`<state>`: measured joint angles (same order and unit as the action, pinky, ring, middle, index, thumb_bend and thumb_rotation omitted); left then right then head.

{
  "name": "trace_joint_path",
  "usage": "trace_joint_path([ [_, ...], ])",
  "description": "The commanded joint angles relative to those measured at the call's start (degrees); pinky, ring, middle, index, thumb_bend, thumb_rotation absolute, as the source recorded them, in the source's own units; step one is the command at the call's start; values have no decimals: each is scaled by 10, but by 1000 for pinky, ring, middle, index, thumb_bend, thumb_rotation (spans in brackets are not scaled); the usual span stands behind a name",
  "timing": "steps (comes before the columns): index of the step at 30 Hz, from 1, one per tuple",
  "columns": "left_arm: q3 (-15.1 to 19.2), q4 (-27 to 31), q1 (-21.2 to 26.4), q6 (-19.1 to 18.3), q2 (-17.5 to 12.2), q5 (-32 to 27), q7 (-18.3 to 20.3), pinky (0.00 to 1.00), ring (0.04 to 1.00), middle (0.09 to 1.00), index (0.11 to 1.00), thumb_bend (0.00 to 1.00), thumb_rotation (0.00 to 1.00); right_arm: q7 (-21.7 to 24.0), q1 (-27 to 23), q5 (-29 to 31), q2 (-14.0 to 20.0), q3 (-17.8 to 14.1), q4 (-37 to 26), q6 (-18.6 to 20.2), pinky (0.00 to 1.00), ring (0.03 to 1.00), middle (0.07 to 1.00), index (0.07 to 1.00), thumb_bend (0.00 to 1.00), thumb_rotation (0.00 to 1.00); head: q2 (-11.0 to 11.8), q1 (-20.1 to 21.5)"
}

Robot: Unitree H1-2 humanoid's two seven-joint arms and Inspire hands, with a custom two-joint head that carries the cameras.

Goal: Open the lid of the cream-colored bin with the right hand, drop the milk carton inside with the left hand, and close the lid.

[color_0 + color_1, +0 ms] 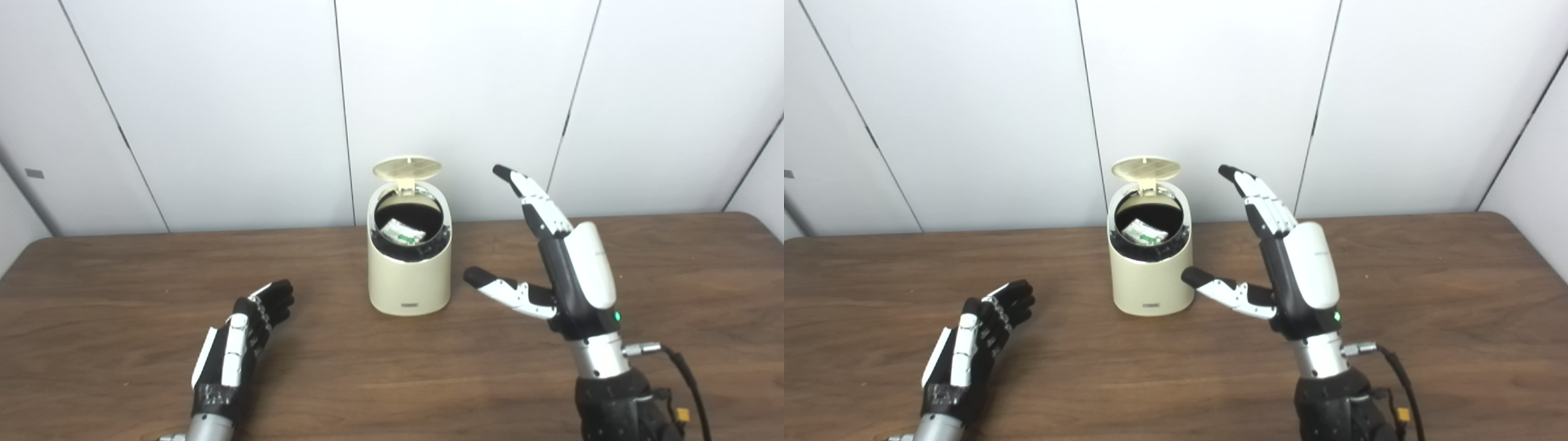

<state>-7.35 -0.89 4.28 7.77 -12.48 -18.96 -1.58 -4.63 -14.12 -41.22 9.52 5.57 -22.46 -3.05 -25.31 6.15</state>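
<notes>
With the milk carton (402,233) already lying inside the bin (409,272), its lid (407,168) upright at 12 o'clock, my empty, wide-spread right hand (566,269) at 3 o'clock could topple the bin if I swipe sideways, while my loosely open left hand (242,343) hovers above the surface (392,380).

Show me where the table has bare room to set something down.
Bare wood lies behind the black left robot hand toward the wall, and right of the white right robot hand to the table edge. It is tight between the right hand and the cream-colored bin.
</notes>
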Motion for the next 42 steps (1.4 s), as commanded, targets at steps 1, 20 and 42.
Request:
trace_joint_path([
  [1,10,-3,6,22,13,-4,27,835,831,834,815,628,972,53,-65,-14,6,-2,-49,37,853,936,926,928,690,982,-1,2],
  [20,75,-47,-8,43,79,11,104,819,804,808,792,777,857,189,-249,-68,36,20,24,138,785,899,830,815,637,780,-6,1],
  [42,89,-35,-7,27,94,15,116,822,812,808,780,782,847,339,-355,-60,71,105,143,178,873,891,839,801,739,839,-7,-3],
])
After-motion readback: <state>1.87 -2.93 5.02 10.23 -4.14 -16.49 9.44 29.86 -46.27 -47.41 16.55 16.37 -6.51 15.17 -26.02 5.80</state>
